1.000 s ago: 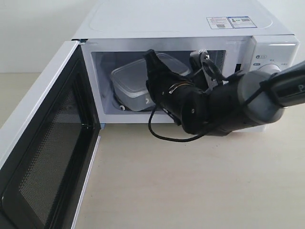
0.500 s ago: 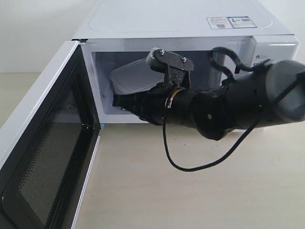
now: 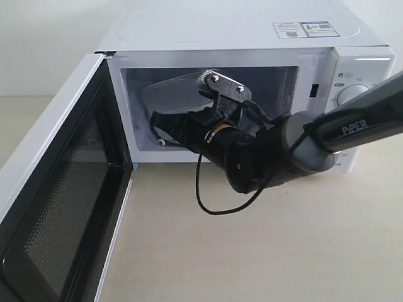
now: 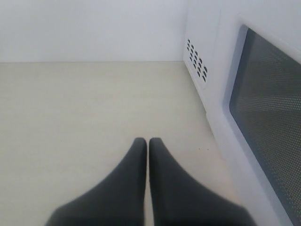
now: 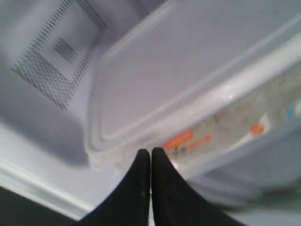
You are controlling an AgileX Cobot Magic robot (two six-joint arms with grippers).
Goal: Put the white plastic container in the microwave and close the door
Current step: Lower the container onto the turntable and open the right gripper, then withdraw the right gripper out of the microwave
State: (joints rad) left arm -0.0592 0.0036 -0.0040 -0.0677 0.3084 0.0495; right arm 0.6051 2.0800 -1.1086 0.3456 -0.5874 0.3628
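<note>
The white microwave [image 3: 239, 25] stands with its door [image 3: 63, 207] swung wide open on the left. Inside the cavity the white plastic container [image 3: 173, 93] sits tilted, its lid facing outward. My right gripper [image 3: 155, 121] reaches into the cavity from the right, below the container. In the right wrist view this gripper [image 5: 150, 150] is shut and empty, its tips against the container's [image 5: 188, 70] side by the red label [image 5: 181, 139]. My left gripper [image 4: 148, 140] is shut over bare table beside the door's outer face [image 4: 268, 108]; it does not show in the exterior view.
The right arm's black cable [image 3: 211, 204] hangs in a loop above the tabletop [image 3: 264, 251] in front of the microwave. Two dials [image 3: 352, 94] sit on the panel at the right. Vent holes [image 4: 196, 59] mark the microwave's side near the left gripper.
The right wrist has rolled over and the shut gripper has gone deeper into the cavity. The container has shifted back and to the left, now sitting less slanted.
</note>
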